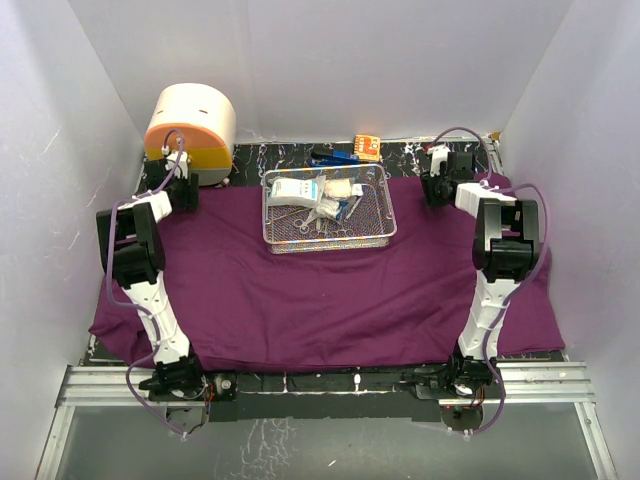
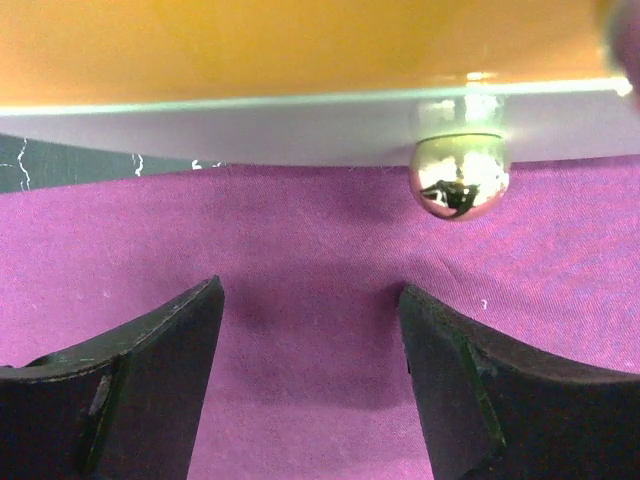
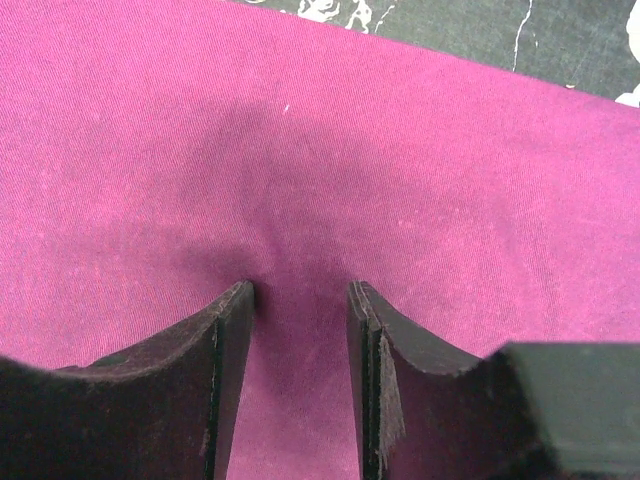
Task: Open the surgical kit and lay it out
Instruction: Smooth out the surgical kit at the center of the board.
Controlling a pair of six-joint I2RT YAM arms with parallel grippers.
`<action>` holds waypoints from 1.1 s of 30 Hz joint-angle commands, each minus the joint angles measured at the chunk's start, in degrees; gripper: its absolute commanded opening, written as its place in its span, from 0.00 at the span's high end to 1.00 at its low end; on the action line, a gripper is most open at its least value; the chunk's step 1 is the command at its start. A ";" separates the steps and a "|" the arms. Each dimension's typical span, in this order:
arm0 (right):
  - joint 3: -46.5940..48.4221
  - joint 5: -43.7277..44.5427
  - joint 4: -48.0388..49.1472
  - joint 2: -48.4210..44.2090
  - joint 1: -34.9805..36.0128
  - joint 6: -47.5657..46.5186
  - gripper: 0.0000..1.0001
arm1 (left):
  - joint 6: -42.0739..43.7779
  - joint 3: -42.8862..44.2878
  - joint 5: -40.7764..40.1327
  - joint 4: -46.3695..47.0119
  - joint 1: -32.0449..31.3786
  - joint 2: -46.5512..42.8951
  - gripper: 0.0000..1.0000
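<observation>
The purple cloth wrap (image 1: 320,300) lies spread open over the table. The wire-mesh tray (image 1: 330,246) stands on it at the back centre. The tray holds white packets (image 1: 298,190), gauze (image 1: 340,188) and small steel instruments (image 1: 335,224). My left gripper (image 1: 182,192) is at the cloth's back left corner, beside the drum. It is open and empty just over the cloth (image 2: 320,230) in the left wrist view (image 2: 310,290). My right gripper (image 1: 437,190) is at the back right part of the cloth. It is open with a narrower gap, its tips low on the cloth (image 3: 150,150) in the right wrist view (image 3: 300,288).
A cream-and-orange drum (image 1: 190,125) (image 2: 300,45) stands at the back left. It is close in front of the left gripper, with a chrome ball foot (image 2: 458,180). Small orange (image 1: 367,146) and blue (image 1: 335,155) items lie behind the tray on the dark marbled tabletop (image 3: 500,30). White walls enclose the sides and back.
</observation>
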 commanded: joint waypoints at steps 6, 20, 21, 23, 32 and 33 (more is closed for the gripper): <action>-7.40 2.98 -11.29 -2.00 0.04 0.27 0.57 | 0.42 -0.64 -2.55 -8.30 0.54 1.72 0.29; -1.87 -1.54 -15.95 -9.25 1.34 1.83 0.52 | -3.23 -5.43 5.15 -9.59 0.57 -18.00 0.20; -2.14 -1.39 -15.89 -9.71 1.33 1.62 0.52 | -3.18 -6.36 5.41 -9.24 0.52 -18.54 0.20; -2.75 -1.08 -15.85 -10.51 1.36 1.12 0.52 | -3.02 -7.84 6.46 -8.99 0.49 -18.72 0.20; -6.18 -1.64 -14.90 -14.32 1.37 0.48 0.50 | 0.45 -10.00 8.14 -9.73 0.48 -13.11 0.20; -6.61 -1.65 -14.77 -14.72 1.35 0.55 0.50 | 0.73 -9.99 7.83 -10.20 0.44 -12.51 0.20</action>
